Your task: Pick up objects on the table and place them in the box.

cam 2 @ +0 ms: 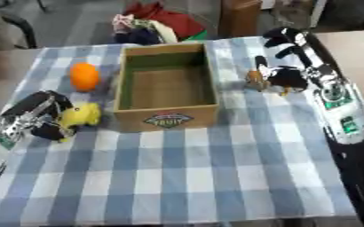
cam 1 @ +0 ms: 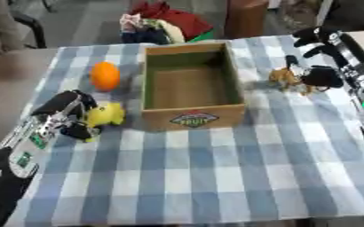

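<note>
An open cardboard box [cam 1: 191,113] stands in the middle of the checked cloth, with nothing inside. An orange ball-like fruit [cam 1: 105,76] lies left of it. Below that sits a yellow toy [cam 1: 106,114], and my left hand [cam 1: 70,116] is against its left side with fingers curled round it. To the right of the box stands a small brown animal figure [cam 1: 287,79]. My right hand [cam 1: 318,75] is in the air near it, black fingers curled and not touching it.
A blue and white checked cloth [cam 1: 208,177] covers the table. Behind the box lies a pile of red and mixed-colour cloth [cam 1: 166,22]. A brown upright object [cam 1: 246,17] stands at the far edge.
</note>
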